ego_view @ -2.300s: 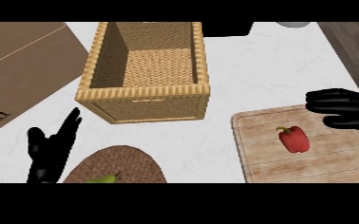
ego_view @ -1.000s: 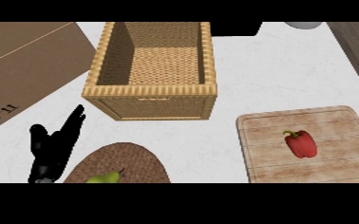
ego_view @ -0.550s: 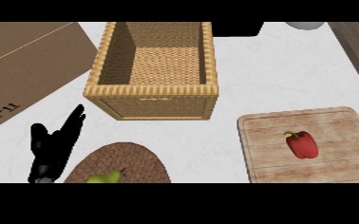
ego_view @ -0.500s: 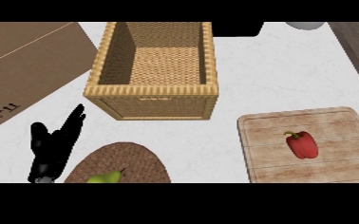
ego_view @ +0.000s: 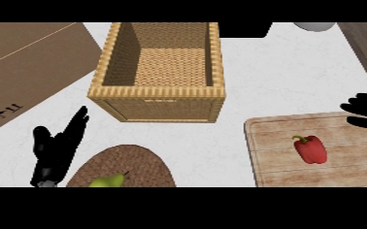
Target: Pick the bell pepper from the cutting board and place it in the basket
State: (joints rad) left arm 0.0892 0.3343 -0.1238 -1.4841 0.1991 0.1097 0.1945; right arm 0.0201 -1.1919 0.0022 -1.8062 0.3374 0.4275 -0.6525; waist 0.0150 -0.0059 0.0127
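Observation:
A red bell pepper [ego_view: 309,148] with a green stem lies on the wooden cutting board [ego_view: 276,174] at the lower right. The woven basket [ego_view: 162,92] stands at the centre top, with nothing inside it. My left hand [ego_view: 57,147] rests open at the lower left, fingers pointing up. Only the fingertips of my right hand [ego_view: 358,111] show at the right edge, just above the board and apart from the pepper.
A green pear [ego_view: 108,181] lies on a round brown woven mat [ego_view: 140,162] at the bottom left of centre. A cardboard box [ego_view: 36,63] sits at the upper left. A grey round object [ego_view: 314,26] shows at the top right.
My right hand's fingertips have come back into view at the right edge above the board. The left hand, pepper and basket have stayed put.

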